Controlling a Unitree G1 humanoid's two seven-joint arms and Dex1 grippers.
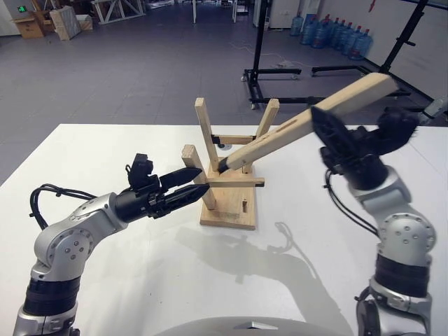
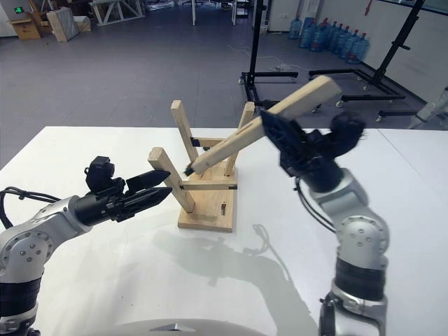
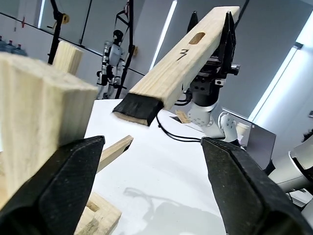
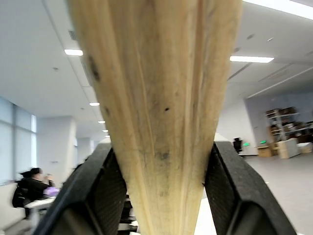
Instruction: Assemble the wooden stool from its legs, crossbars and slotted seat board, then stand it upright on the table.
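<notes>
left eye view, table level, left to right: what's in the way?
left hand, open → upturned stool frame → right hand, shut on the loose leg. The leg slants back over the frame, so it has no place of its own in the order.

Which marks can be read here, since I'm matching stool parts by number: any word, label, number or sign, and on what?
"3" (handwritten, possibly a crossed 7): on the wooden leg, beside its slot.
Green sign at the back of the room: too small to read.
</notes>
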